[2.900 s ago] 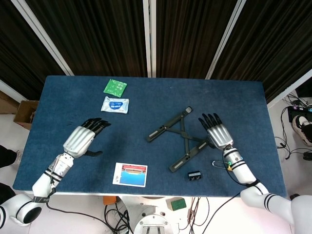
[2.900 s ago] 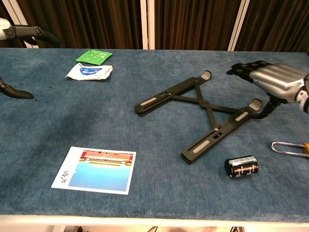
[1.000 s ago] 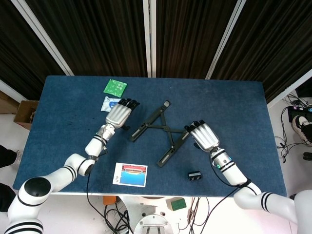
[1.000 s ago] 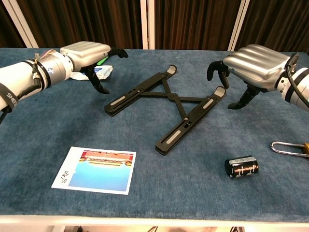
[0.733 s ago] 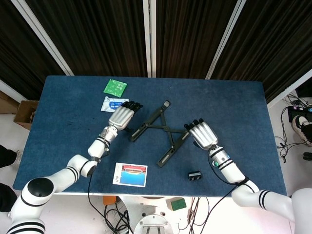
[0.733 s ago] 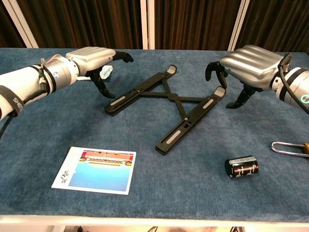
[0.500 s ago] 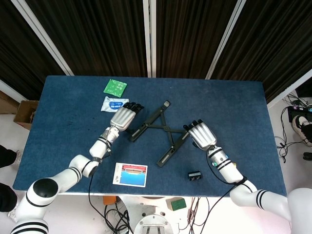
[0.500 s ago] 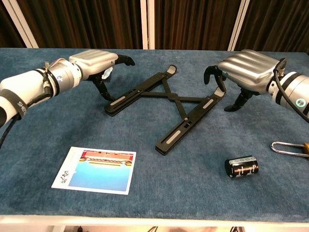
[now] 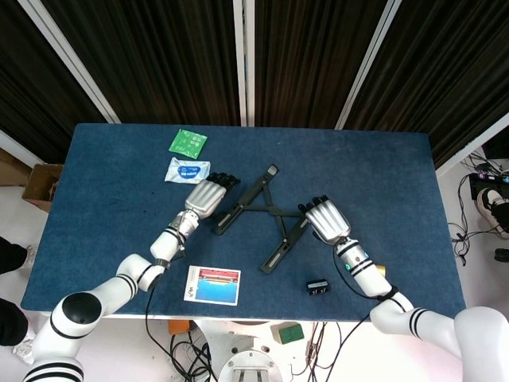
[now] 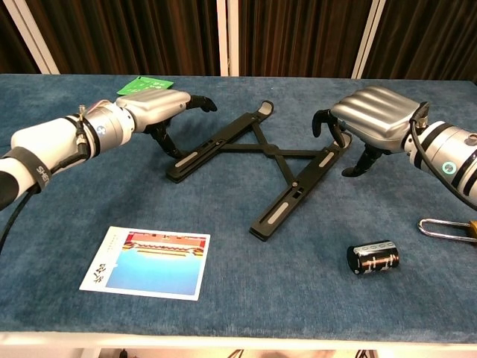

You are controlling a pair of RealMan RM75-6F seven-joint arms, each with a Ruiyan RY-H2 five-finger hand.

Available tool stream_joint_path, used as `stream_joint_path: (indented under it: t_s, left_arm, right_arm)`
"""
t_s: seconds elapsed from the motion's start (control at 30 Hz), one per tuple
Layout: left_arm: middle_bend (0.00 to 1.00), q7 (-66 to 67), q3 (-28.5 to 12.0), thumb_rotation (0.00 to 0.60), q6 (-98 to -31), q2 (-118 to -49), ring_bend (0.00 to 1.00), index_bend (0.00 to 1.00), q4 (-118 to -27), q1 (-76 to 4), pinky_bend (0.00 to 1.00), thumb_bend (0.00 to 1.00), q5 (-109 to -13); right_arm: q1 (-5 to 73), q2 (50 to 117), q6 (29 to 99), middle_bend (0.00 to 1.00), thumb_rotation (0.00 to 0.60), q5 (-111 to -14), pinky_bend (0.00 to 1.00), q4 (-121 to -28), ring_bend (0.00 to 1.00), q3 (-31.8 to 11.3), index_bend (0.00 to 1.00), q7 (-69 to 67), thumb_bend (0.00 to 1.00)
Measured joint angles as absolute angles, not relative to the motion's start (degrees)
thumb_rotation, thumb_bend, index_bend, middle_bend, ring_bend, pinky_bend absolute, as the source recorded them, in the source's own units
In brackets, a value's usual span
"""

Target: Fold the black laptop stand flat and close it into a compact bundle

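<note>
The black laptop stand (image 9: 262, 211) lies unfolded in an X shape at the middle of the blue table (image 9: 95, 207); in the chest view its two bars lie side by side, joined by thin crossing links. My left hand (image 9: 205, 196) hovers palm down at the outer side of the left bar, fingers stretched toward it, thumb down beside it (image 10: 153, 108). My right hand (image 9: 324, 220) sits against the far end of the right bar, fingers curled over that end (image 10: 373, 119), thumb apart on the outer side. Neither hand encloses a bar.
A green packet (image 9: 188, 142) and a white wipe pack (image 9: 187, 169) lie at the back left. A picture card (image 10: 149, 262) lies front left. A black cylinder (image 10: 373, 256) and a metal carabiner (image 10: 447, 227) lie front right, near the right forearm.
Both hands have closed in on the stand from either side. The right bar has been pushed left, but the X is about as wide as before. The left hand now hovers beside the left bar.
</note>
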State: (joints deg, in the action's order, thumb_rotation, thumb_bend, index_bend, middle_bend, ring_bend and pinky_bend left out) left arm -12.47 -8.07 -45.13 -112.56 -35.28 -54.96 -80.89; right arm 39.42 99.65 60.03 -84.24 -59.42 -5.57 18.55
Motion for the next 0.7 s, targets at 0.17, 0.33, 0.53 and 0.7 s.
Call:
stream_joint_path:
  t_s: [0.17, 0.33, 0.53, 0.7]
  left_arm:
    - [0.11, -13.25, -7.52, 0.600, -45.82, -112.77, 0.09, 0.12, -35.46, -55.03, 0.14, 0.01, -81.73]
    - [0.11, -13.66, -7.28, 0.600, -46.26, -112.83, 0.09, 0.12, -35.88, -54.95, 0.14, 0.01, -82.05]
    - [0.11, -14.16, -7.02, 0.600, -46.54, -112.82, 0.09, 0.12, -36.86, -54.68, 0.14, 0.01, -82.26]
    - [0.11, -14.87, -6.42, 0.600, -47.27, -112.87, 0.09, 0.12, -38.68, -54.20, 0.14, 0.01, -82.83]
  right_arm:
    - [39.68, 102.71, 61.03, 0.59, 0.600, -85.31, 0.52, -54.40, 0.41, -5.25, 0.39, 15.78, 0.00]
    - [40.01, 105.61, 62.15, 0.61, 0.600, -86.68, 0.53, -49.65, 0.42, -4.77, 0.41, 12.65, 0.01]
    - [40.54, 108.85, 64.06, 0.61, 0.600, -88.53, 0.54, -44.71, 0.43, -4.18, 0.41, 9.32, 0.03]
    - [40.82, 110.29, 65.43, 0.61, 0.600, -89.23, 0.54, -42.90, 0.43, -4.20, 0.42, 7.34, 0.05]
